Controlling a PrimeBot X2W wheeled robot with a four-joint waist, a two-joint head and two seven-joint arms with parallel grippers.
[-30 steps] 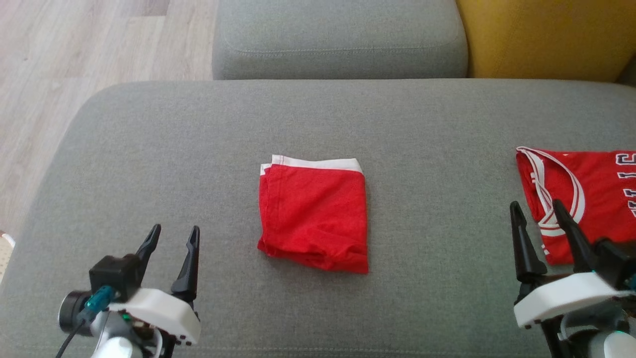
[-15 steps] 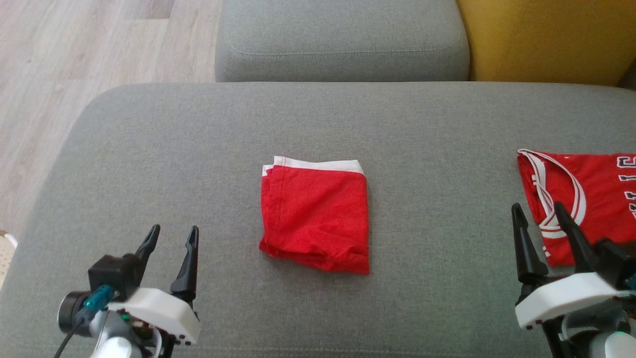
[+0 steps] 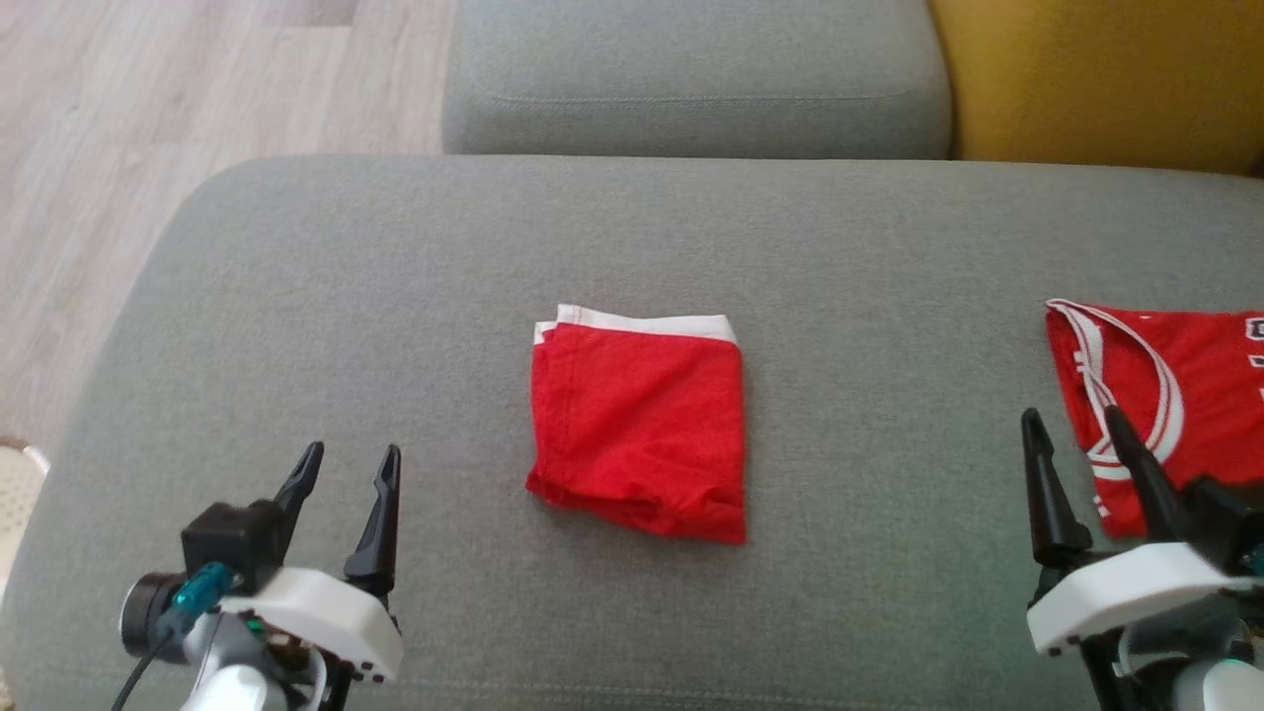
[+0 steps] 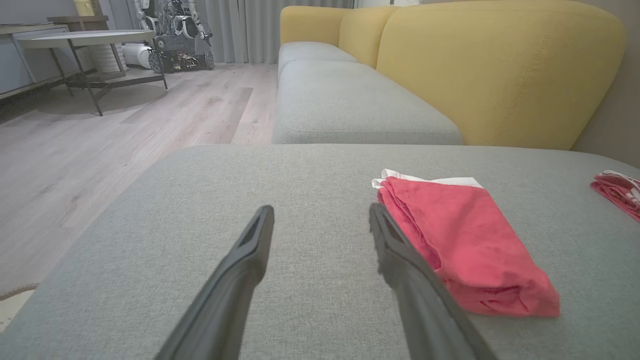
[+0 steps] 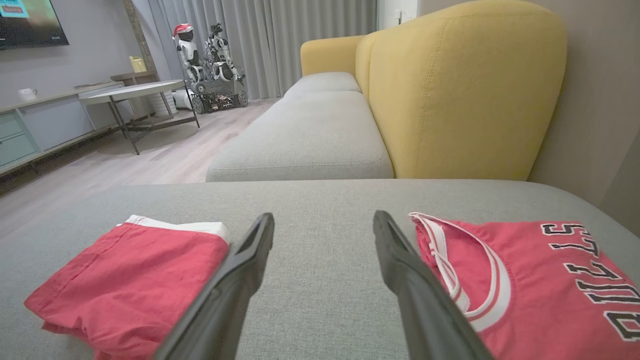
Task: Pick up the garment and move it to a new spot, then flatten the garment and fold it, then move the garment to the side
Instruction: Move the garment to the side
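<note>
Only the camera shifted: garment point(image 3: 637, 430) lies between left gripper point(image 3: 353, 451) and right gripper point(image 3: 1073, 415), both wide open, empty.

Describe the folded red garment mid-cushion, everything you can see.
The folded red garment is a roughly rectangular stack of several layers of thin, soft-looking fabric, with a white band along its far edge and a stitched seam near its left side. Its near edge is slightly rumpled. It lies flat in the middle of the grey sofa cushion, touching nothing else; the left gripper and right gripper, both open, are clear of it.
</note>
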